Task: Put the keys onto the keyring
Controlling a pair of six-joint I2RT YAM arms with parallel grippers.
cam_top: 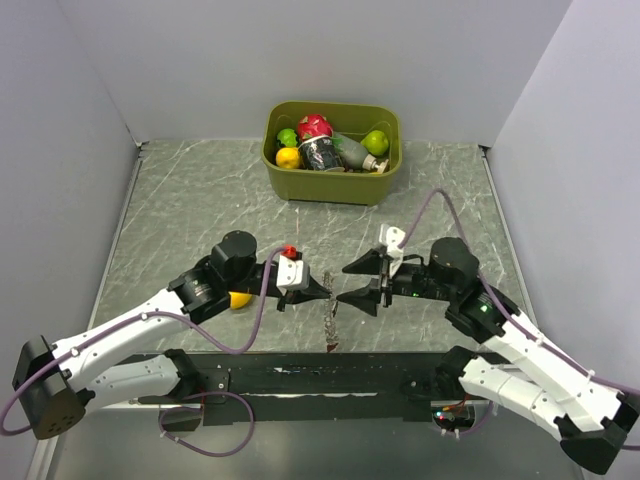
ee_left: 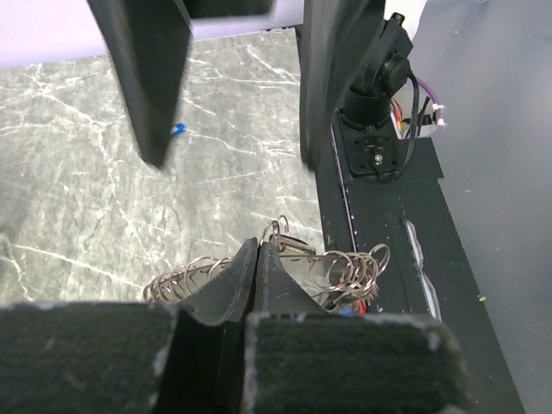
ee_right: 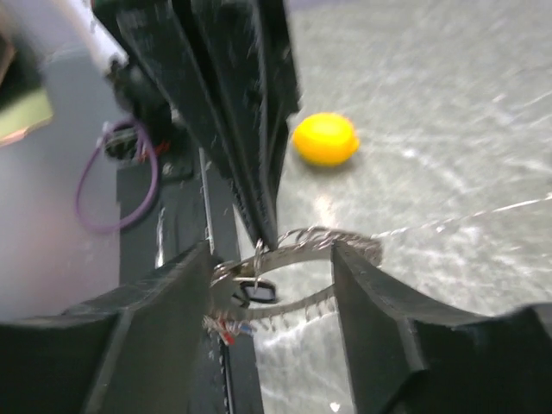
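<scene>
My left gripper [cam_top: 326, 292] is shut on the rim of the keyring [cam_top: 331, 325], a large grey ring with several small wire loops on it. In the left wrist view the shut jaws [ee_left: 259, 247] pinch the keyring [ee_left: 341, 269] near one loop. Red and blue key heads [ee_left: 355, 305] hang at its near right. My right gripper [cam_top: 343, 284] is open and faces the left one. In the right wrist view its open fingers [ee_right: 274, 254] straddle the keyring [ee_right: 297, 252]. A black key [ee_right: 257, 293] and red and blue keys [ee_right: 226, 329] hang from the ring. A small blue key [ee_left: 177, 129] lies on the table.
A yellow lemon [cam_top: 240, 299] lies under the left arm and also shows in the right wrist view [ee_right: 325, 139]. A green bin [cam_top: 385, 183] of fruit and a can stands at the back. A small red thing [cam_top: 290, 250] sits by the left wrist. A black strip [cam_top: 300, 375] runs along the near edge.
</scene>
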